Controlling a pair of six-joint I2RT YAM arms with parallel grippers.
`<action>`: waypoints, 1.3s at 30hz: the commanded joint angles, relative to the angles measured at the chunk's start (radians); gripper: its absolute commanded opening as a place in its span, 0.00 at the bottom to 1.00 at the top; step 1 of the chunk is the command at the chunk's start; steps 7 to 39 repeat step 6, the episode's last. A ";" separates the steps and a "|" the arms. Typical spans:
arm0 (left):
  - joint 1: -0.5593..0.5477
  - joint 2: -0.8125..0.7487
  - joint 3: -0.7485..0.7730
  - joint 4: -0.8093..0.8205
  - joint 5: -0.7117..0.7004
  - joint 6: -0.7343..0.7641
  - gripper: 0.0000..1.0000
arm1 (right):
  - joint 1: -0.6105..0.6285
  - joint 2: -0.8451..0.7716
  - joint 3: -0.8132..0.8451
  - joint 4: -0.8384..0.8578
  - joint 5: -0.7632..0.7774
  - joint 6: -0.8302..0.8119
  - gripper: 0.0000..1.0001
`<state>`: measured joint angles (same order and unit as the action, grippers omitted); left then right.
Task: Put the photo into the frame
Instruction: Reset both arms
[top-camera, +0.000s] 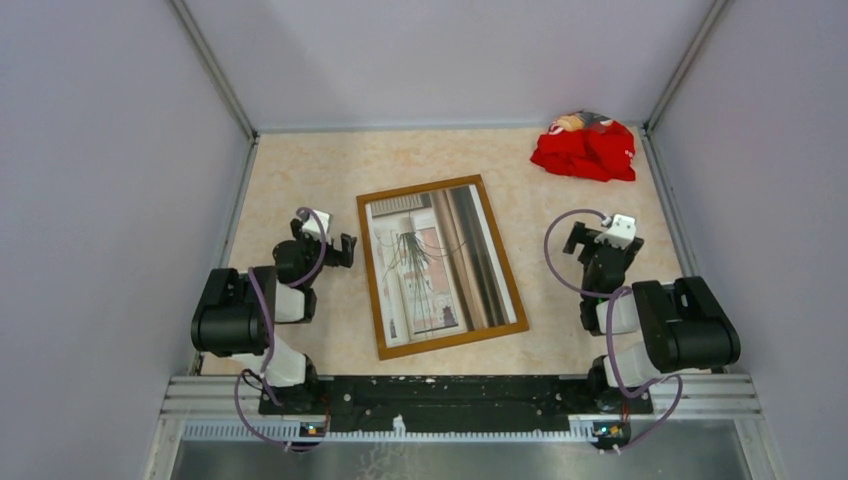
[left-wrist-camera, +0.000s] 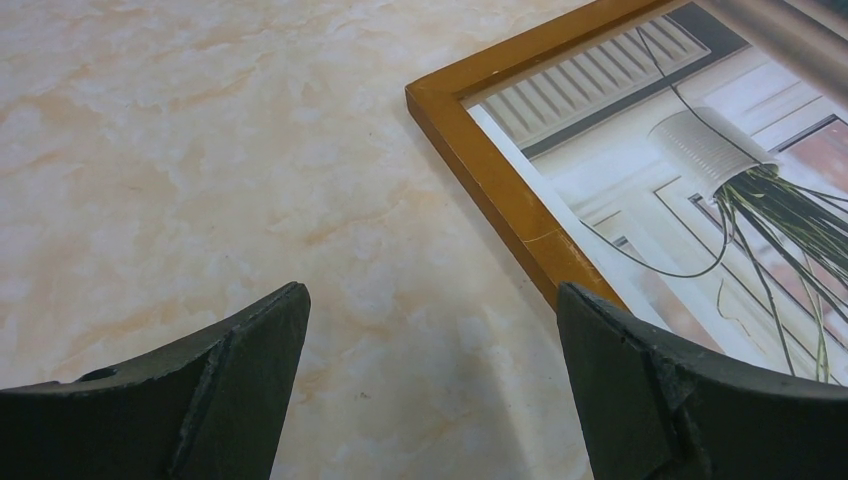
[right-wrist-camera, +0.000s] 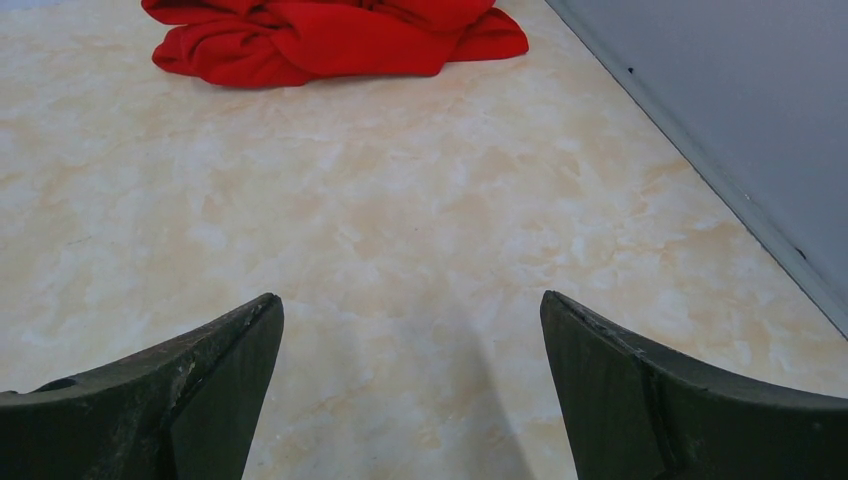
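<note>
The wooden frame (top-camera: 372, 285) lies flat in the middle of the table, and the photo (top-camera: 440, 262) of a window with a hanging plant sits face up inside it. In the left wrist view, the frame's corner (left-wrist-camera: 500, 190) and the photo (left-wrist-camera: 700, 170) show at the right. My left gripper (top-camera: 327, 235) hovers just left of the frame's far left corner. It is open and holds nothing (left-wrist-camera: 431, 290). My right gripper (top-camera: 606, 244) is to the right of the frame, apart from it, open over bare tabletop (right-wrist-camera: 410, 297).
A crumpled red cloth (top-camera: 585, 150) (right-wrist-camera: 330, 35) lies at the far right corner of the table, ahead of the right gripper. Grey walls close the table in on the left, the back and the right (right-wrist-camera: 760, 120).
</note>
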<state>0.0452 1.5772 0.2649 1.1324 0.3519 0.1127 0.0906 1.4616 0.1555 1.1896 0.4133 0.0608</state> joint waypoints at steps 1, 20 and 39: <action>-0.002 -0.008 0.017 0.022 0.004 -0.003 0.99 | -0.009 -0.001 0.013 0.069 -0.016 -0.006 0.99; -0.002 -0.018 0.005 0.034 0.004 -0.006 0.99 | -0.009 0.000 0.013 0.070 -0.017 -0.006 0.99; -0.002 -0.018 0.005 0.034 0.004 -0.006 0.99 | -0.009 0.000 0.013 0.070 -0.017 -0.006 0.99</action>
